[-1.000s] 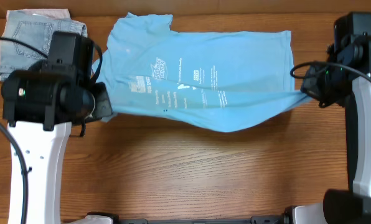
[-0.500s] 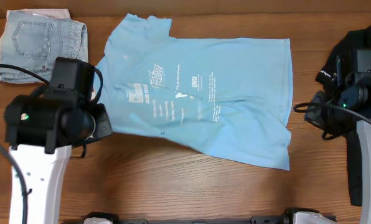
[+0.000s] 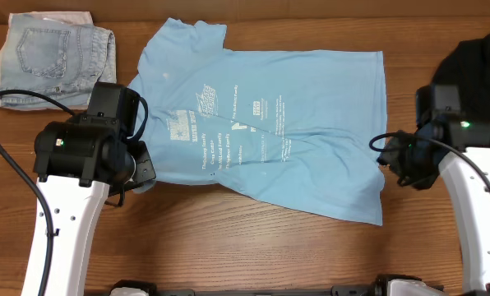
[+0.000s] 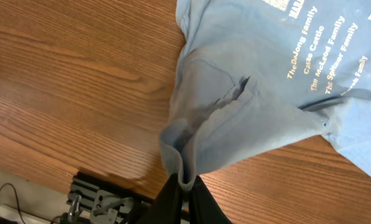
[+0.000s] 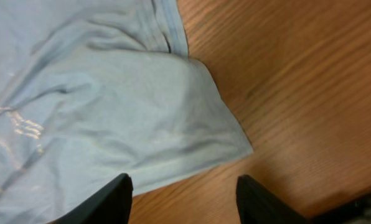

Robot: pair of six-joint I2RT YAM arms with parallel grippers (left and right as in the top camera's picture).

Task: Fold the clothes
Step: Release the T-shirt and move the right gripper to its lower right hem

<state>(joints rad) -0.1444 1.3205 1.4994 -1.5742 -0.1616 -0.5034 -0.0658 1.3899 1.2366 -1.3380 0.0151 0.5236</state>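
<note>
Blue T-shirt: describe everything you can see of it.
The sky-blue T-shirt looks like soft cotton knit with small white print across its middle. It lies spread on the wooden table, mostly flat but wrinkled, a sleeve toward the left arm, hem toward the right. The left gripper is shut on a bunched fold of its near edge, holding it well above the table. The right gripper stands open over the hem corner, not holding it.

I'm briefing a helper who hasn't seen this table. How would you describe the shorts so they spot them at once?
On the table, go to the far left corner, left of the T-shirt. The shorts lie there. Only they are pale denim with a stitched pocket showing; the T-shirt is sky blue, and a black shirt lies at the right.
</note>
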